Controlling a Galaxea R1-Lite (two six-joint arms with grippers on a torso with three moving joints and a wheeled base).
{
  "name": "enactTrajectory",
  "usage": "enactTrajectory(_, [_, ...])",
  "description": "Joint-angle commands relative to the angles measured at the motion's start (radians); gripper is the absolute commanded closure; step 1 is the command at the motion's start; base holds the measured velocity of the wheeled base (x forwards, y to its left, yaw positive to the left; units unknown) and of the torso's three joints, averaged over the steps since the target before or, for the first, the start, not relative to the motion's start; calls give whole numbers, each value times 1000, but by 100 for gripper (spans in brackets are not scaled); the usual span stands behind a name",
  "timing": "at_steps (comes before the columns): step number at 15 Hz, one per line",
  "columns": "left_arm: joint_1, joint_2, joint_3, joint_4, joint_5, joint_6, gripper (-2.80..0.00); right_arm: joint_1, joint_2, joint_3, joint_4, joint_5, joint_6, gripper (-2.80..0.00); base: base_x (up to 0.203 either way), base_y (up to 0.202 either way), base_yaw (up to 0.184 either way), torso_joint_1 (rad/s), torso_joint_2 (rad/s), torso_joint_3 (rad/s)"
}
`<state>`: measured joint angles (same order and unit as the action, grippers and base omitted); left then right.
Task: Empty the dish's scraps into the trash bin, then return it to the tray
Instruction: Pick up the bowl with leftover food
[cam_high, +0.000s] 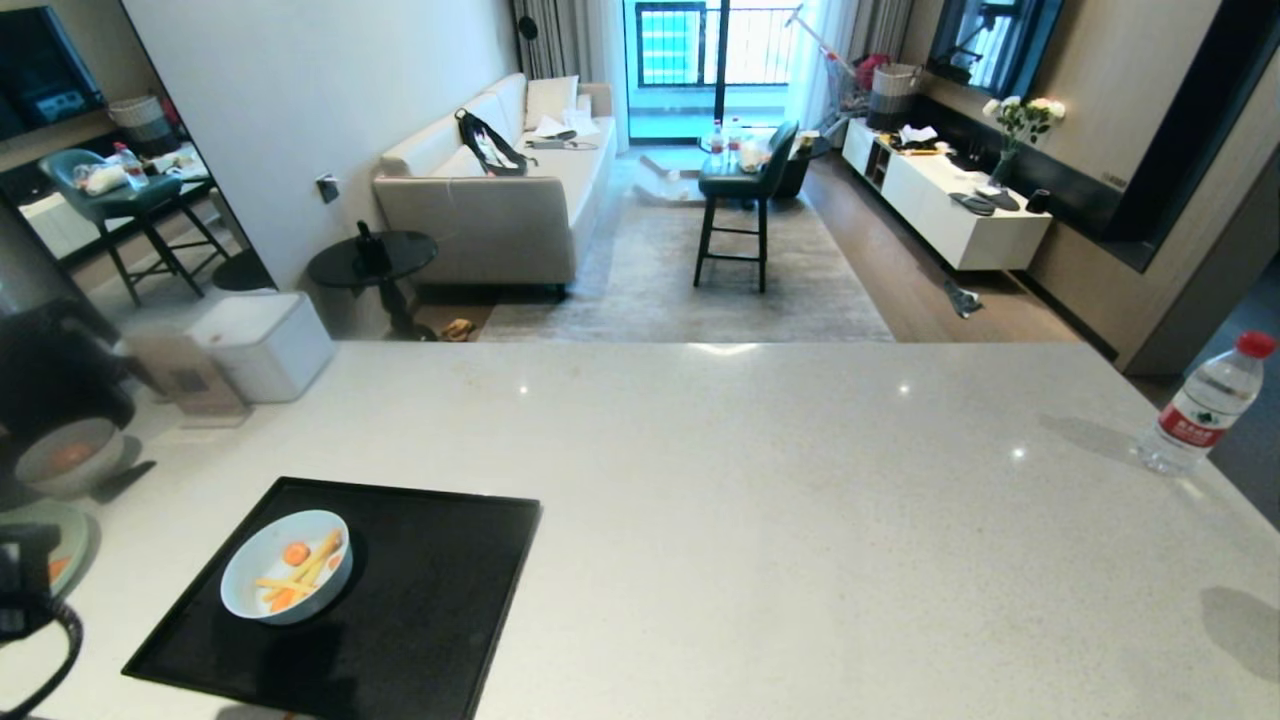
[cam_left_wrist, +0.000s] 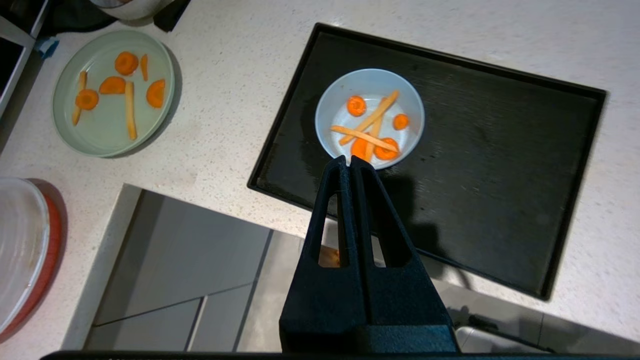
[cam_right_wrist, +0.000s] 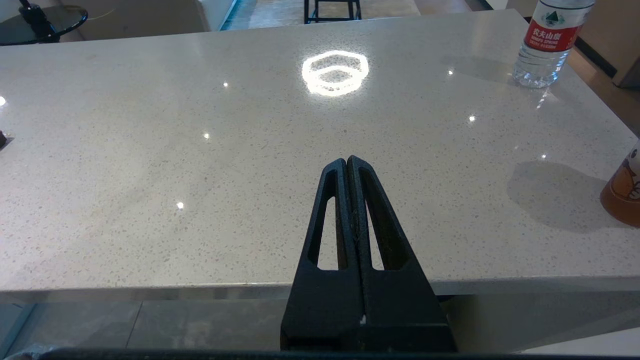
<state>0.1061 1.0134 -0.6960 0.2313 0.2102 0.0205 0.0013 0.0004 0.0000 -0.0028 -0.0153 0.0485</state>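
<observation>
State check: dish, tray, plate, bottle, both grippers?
dish: upright on tray, scraps inside
tray: flat on counter
plate: on counter, carrot pieces on it
bottle: upright, capped
left gripper: shut, empty, above dish
right gripper: shut, empty

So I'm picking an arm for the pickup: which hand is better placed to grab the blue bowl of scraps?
Left. The left hand, shut, is above the near edge of the tray, pointing at the bowl. The right hand, also shut, faces bare counter near a water bottle, with no bowl in its view.
</observation>
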Motion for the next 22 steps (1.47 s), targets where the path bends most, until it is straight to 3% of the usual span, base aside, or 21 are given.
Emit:
enactTrajectory(1, [49, 301, -107, 3, 2, 24, 0, 0, 0, 0, 0, 0, 1, 0, 0, 0, 0, 0, 0, 0])
enactTrajectory(3, [133, 446, -199, 1, -36, 108, 0, 0, 0, 0, 0, 0, 1, 0, 0, 0, 0, 0, 0, 0])
enactTrajectory(5, [247, 577, -304, 1, -190, 257, 0, 0, 0, 0, 0, 0, 0, 0, 0, 0, 0, 0, 0, 0])
enactTrajectory(7, [325, 684, -376, 2, -289, 407, 0, 0, 0, 0, 0, 0, 1, 0, 0, 0, 0, 0, 0, 0])
enactTrajectory(8, [347, 723, -396, 2, -310, 458, 0, 0, 0, 0, 0, 0, 1, 0, 0, 0, 0, 0, 0, 0])
enactTrajectory(10, [367, 772, -399, 8, -324, 491, 0, 0, 0, 0, 0, 0, 1, 0, 0, 0, 0, 0, 0, 0])
enactTrajectory(11, [368, 787, -393, 9, -325, 495, -190, 0, 0, 0, 0, 0, -1, 0, 0, 0, 0, 0, 0, 0])
enactTrajectory(12, [368, 804, -389, 10, -325, 508, -280, 0, 0, 0, 0, 0, 1, 0, 0, 0, 0, 0, 0, 0])
enactTrajectory(22, [335, 914, -387, 8, -324, 530, -280, 0, 0, 0, 0, 0, 1, 0, 0, 0, 0, 0, 0, 0])
